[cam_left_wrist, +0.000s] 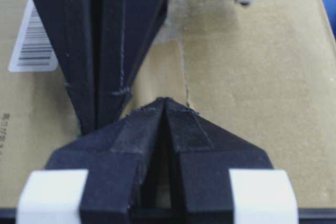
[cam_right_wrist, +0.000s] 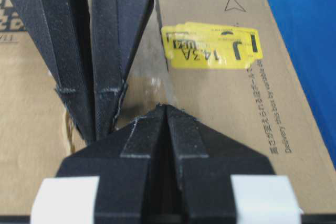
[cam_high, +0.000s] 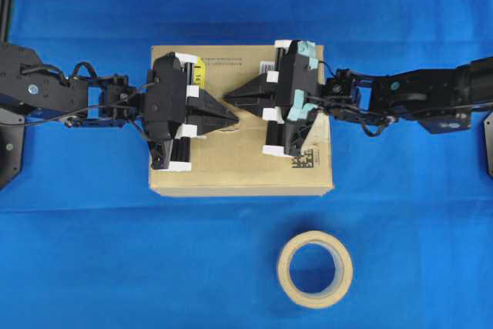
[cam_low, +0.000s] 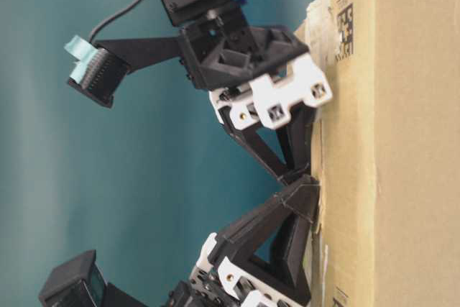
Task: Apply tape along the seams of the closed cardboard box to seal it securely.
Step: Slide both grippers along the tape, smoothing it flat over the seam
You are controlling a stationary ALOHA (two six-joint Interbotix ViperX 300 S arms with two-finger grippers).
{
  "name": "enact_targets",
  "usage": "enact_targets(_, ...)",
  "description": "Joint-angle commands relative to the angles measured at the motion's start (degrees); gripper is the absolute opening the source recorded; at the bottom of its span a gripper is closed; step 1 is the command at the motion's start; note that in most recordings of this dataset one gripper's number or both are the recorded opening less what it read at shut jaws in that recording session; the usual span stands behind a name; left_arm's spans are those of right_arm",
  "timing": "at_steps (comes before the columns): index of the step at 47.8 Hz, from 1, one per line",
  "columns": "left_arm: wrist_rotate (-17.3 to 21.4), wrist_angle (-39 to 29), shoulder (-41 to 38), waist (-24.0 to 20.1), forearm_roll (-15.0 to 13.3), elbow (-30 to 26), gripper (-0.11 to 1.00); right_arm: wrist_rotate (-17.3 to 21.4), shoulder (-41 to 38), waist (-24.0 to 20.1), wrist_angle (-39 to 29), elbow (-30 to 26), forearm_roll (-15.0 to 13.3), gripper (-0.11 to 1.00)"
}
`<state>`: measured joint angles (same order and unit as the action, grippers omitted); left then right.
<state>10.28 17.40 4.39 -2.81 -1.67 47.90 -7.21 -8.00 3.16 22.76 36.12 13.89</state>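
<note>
**tapefan:** So where's the tape piece (cam_left_wrist: 164,69) sitting? From the left wrist view I see a tan patch on the cardboard box (cam_high: 239,175) lid, right over the seam (cam_left_wrist: 185,85), just past the left gripper (cam_left_wrist: 165,100) tips.

**boxbot22:** Yep, mid-lid. Overhead, both grippers point at each other over the middle of the box, left gripper (cam_high: 233,115) tip and right gripper (cam_high: 229,98) tip nearly meeting, slightly offset. Both have their fingers pressed together with nothing between them. Side view shows the tips down at the lid surface; can't tell whether they're actually pressing.

**tapefan:** And the room around it?

**boxbot22:** The yellow sticker (cam_right_wrist: 212,45) is beside the left gripper's line, toward the far edge. Barcode label (cam_left_wrist: 34,45) is off to the other side. The tape roll (cam_high: 315,269) lies on the blue table cover (cam_high: 92,252), well apart from the box's near edge. Open cloth all round.
</note>
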Motion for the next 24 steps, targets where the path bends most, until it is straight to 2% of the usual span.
enact_targets(1, -0.79, 0.35, 0.35, -0.09, -0.18, 0.26, 0.00, 0.09, -0.09, -1.05, 0.26, -0.88, 1.23, 0.00)
enact_targets(15, -1.76, 2.02, 0.18, 0.97, -0.53, 2.81, 0.00, 0.18, -0.70, -3.78, 0.44, 1.67, 6.33, 0.00)
enact_targets(24, -2.81, 2.11, 0.18, 1.14, -0.88, 5.10, 0.00, 0.18, -0.62, -5.89, 0.44, 3.60, 8.61, 0.00)
